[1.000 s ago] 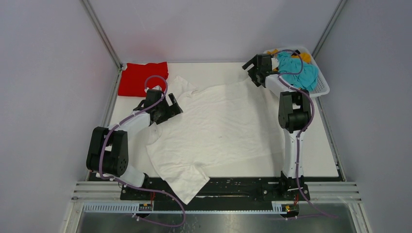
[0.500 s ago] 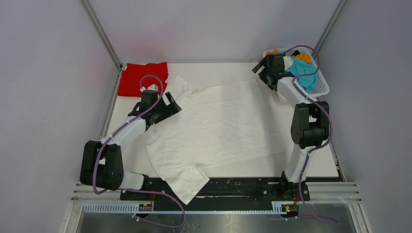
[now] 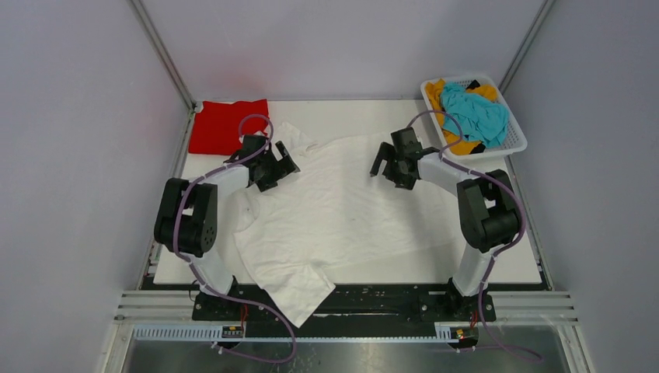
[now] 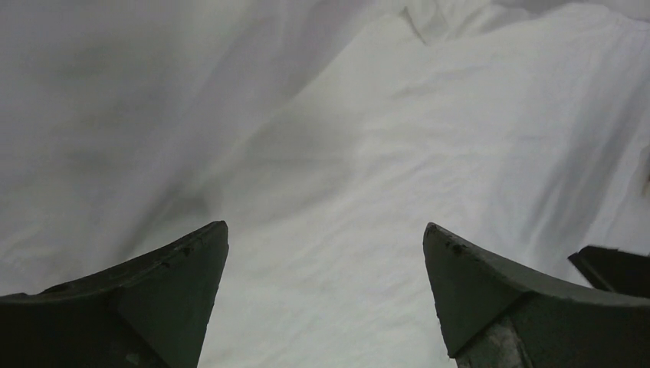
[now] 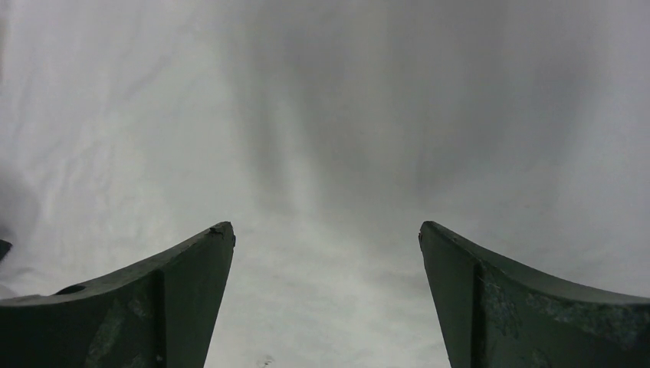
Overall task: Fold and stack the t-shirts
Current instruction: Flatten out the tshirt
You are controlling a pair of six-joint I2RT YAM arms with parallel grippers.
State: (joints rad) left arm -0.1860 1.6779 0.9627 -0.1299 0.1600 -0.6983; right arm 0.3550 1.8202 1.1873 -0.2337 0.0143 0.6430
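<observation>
Facing the white shirt, our left claw and right claw, both spread wide, near its far edge.

The right gripper stands wide open, its two dark fingers at the near left and near right corners. White t-shirt cloth fills everything between and beyond them, softly creased, with a broad shadow across the far middle.
</observation>
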